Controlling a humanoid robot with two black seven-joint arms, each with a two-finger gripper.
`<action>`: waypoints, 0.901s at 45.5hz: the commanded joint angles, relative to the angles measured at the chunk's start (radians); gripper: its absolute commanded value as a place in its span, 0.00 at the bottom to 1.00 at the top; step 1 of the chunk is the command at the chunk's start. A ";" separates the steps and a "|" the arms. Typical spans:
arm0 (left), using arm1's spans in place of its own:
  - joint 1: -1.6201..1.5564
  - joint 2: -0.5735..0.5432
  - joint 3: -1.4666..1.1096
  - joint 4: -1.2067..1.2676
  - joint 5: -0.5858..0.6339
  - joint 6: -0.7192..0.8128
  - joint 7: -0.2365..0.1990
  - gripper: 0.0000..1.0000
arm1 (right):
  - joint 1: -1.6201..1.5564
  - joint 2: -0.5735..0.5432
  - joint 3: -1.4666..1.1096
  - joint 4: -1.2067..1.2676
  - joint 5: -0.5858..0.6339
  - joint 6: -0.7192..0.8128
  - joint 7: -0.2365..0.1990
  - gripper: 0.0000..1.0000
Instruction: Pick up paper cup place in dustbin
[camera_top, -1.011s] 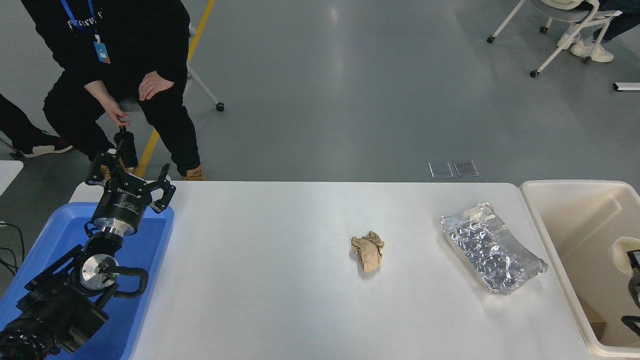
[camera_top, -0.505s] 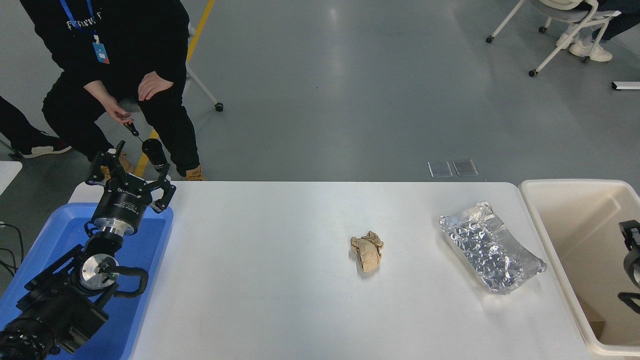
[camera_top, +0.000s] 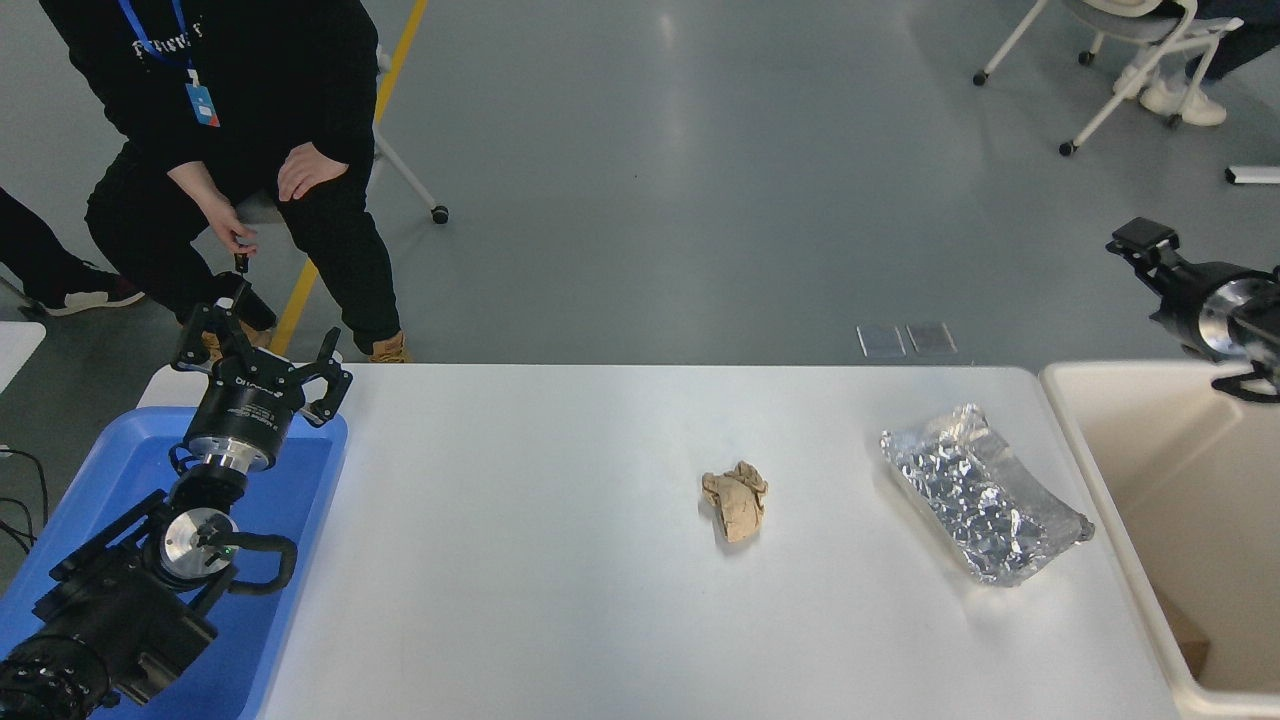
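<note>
Right gripper (camera_top: 1150, 245) is up at the right edge of frame, above and behind the far rim of the large cream rectangular plastic dustbin (camera_top: 1120, 470), which sits against the right edge of the white table (camera_top: 520, 560). Only one black finger tip and the wrist housing show; can't tell how wide the jaws stand, and nothing is visibly held or touched. Small white paper cup: not visible anywhere, neither on the table nor in the part of the dustbin in view. My read is it's already inside the bin, hidden below the frame edge or the near wall, but that's inference only. Arm raised clear of the rim fits a post-drop pose, high enough not to clip the bin wall. Left gripper (camera_top: 262, 352) is parked at the far-left corner, above the far end of the shallow blue plastic tray (camera_top: 300, 560), fingers spread wide, holding nothing. Crumpled brown paper wad (camera_top: 736, 503) lies mid-table, slightly right of centre; crinkled silver foil packet (camera_top: 980, 510) lies near the right edge, just beside the dustbin, not touching it. Both are well apart from either gripper. Person in black (camera_top: 230, 110) sits beyond the far-left corner, a small dark object in one hand.
</note>
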 joint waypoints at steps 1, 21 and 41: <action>0.000 0.001 0.001 -0.001 0.000 0.001 0.000 0.99 | 0.345 0.072 -0.203 0.295 -0.035 0.134 0.000 1.00; 0.002 0.001 0.001 0.001 0.001 0.004 0.000 0.99 | 0.749 0.132 -0.346 0.775 -0.149 0.297 -0.006 1.00; 0.002 0.001 0.001 0.001 0.001 0.004 0.000 0.99 | 1.011 0.182 -0.387 0.961 -0.186 0.519 -0.049 1.00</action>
